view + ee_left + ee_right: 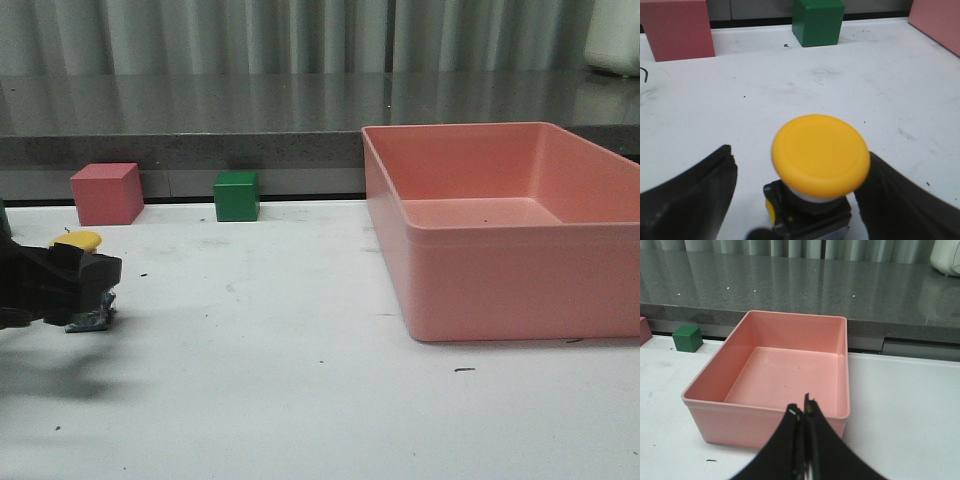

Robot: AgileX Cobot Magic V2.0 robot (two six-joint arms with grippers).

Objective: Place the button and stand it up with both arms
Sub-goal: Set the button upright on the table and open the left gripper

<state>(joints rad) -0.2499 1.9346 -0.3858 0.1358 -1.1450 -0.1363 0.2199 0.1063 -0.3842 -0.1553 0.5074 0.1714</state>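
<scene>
The button (820, 155) stands upright on the white table at the far left, yellow cap (78, 240) on top, black body and clear base (92, 320) below. My left gripper (801, 155) straddles it and is open. One finger (700, 190) stands clear of the black body with table showing between. The other finger (895, 200) lies close against the cap's edge. In the front view the left gripper (95, 275) hides most of the body. My right gripper (802, 407) is shut and empty, hovering in front of the pink bin (770, 422); the front view does not show it.
A large pink bin (500, 290) fills the right side of the table. A pink cube (106, 193) and a green cube (236, 195) sit by the back edge, beyond the button. A grey counter runs behind the table.
</scene>
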